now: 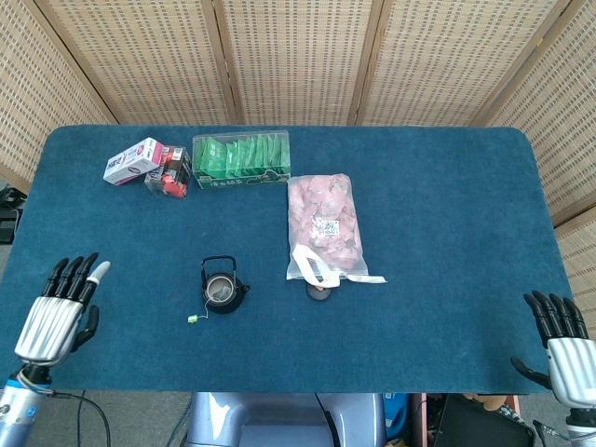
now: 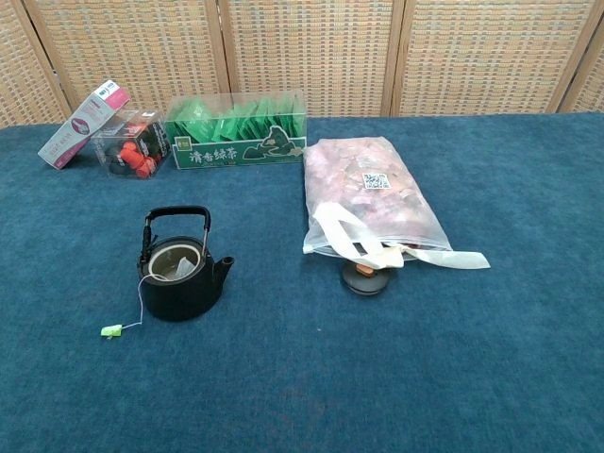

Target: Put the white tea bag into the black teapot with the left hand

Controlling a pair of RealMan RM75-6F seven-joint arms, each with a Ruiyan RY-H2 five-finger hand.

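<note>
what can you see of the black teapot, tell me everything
The black teapot is small, round and dark, matte like cast iron. It stands upright on the blue table, handle raised, short spout toward the pink bag. Its lid is off. The white tea bag lies inside; its string hangs over the rim to a green tag.

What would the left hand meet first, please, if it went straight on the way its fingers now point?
Probably the pink-and-white box: the left hand points up the picture, slightly right, over bare cloth at the table's left. The pink box lies along that line, though depth is hard to judge.
</note>
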